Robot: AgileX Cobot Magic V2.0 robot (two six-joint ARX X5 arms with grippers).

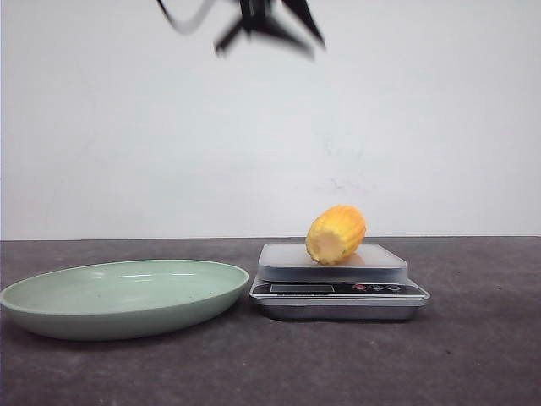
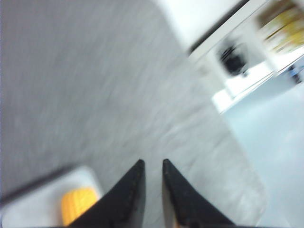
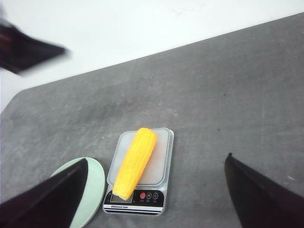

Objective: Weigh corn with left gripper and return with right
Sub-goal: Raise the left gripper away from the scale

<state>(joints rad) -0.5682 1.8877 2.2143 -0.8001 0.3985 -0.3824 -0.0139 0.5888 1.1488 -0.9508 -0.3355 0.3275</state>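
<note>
Nearest the front camera lay the bare dark grey worktop [image 1: 473, 355], and on it, toward the left, a shallow pale green plate [image 1: 51, 309]. Just beside the plate's right rim sat a small kitchen scale [image 1: 338, 292] with a clear platform, a display and round buttons on its front strip; whether the two touched could not be told. The corn [image 1: 336, 234] rested on the scale's platform, its cut flat end facing the front camera. In the right wrist view the corn [image 3: 135, 163] showed as a long yellow cob lying slantwise across the platform, one end over the display edge of the scale [image 3: 159, 164], with the plate [image 3: 97, 183] close alongside.

The right gripper [image 3: 156, 190] hung above the scale, its two dark fingers [image 3: 256, 194] spread wide apart and holding nothing.

Farther back and high up, against the white wall [image 1: 423, 110], the left gripper [image 1: 269, 34] appeared as a blurred black shape with a looping cable, well above the corn. In its own wrist view, itself blurred, the left gripper [image 2: 153, 164] had its fingers [image 2: 128, 194] drawn close, a narrow gap between the tips and nothing between them; the corn [image 2: 78, 204] lay below on the pale platform [image 2: 33, 211].
</note>
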